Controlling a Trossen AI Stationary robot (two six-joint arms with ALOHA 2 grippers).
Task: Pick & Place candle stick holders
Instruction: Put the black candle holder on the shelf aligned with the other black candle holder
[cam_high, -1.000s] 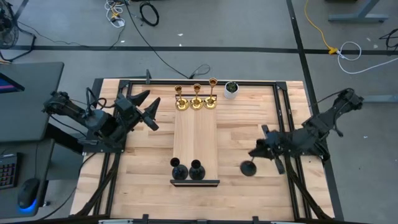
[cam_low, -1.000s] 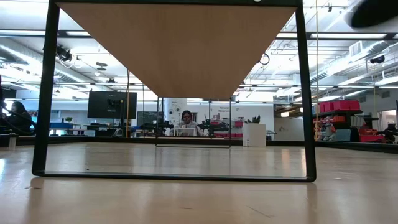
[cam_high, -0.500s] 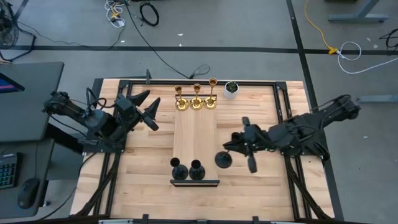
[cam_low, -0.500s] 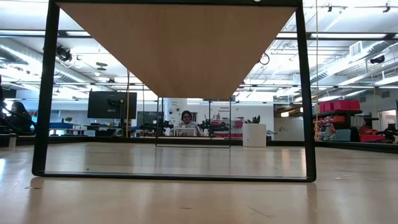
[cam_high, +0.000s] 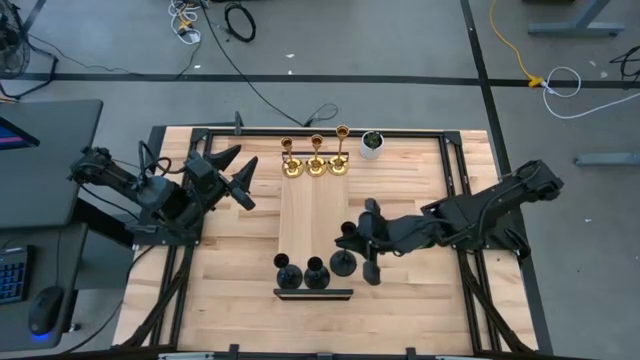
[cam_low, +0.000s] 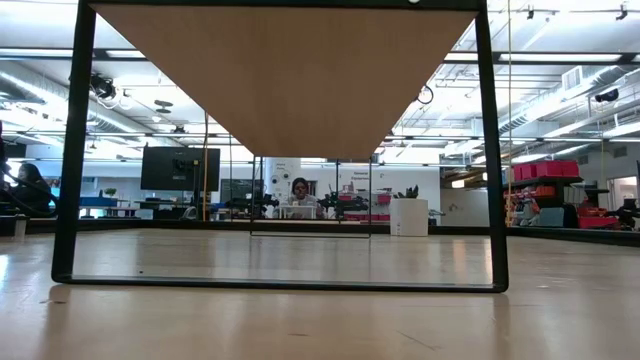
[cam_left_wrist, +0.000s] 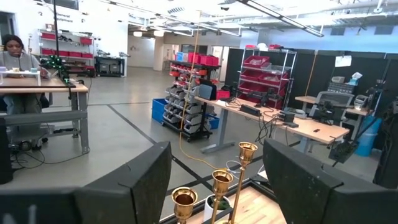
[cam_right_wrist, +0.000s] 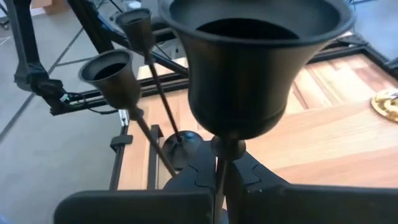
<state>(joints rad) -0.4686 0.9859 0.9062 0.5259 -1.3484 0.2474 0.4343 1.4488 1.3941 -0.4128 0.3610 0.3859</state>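
Note:
Three gold candle stick holders (cam_high: 316, 163) stand on their bases at the far end of a light wooden board (cam_high: 315, 215); they also show in the left wrist view (cam_left_wrist: 222, 182). Two black holders (cam_high: 302, 272) stand at the board's near end and show in the right wrist view (cam_right_wrist: 113, 76). My right gripper (cam_high: 352, 246) reaches in from the right and is shut on a third black holder (cam_high: 343, 262) beside those two. My left gripper (cam_high: 238, 178) hangs open and empty at the table's left, pointing toward the gold holders. My right gripper pinches the black holder's thin stem (cam_right_wrist: 221, 163) between its two fingers, below the top cup (cam_right_wrist: 249, 56). The fingers come from the table's right and lie across the stem. The round base (cam_high: 343, 264) is at the board's right edge; whether it rests there I cannot tell.
A small white pot with a dark green centre (cam_high: 371, 143) stands right of the gold holders. A black metal frame (cam_high: 450, 150) runs around the table top. Bare wood lies to the right of the board (cam_high: 410, 185).
My right gripper has gone toward the table's left with the black holder, from the near right part of the table to the board's right edge beside the two standing black holders. It has stayed shut on the holder.

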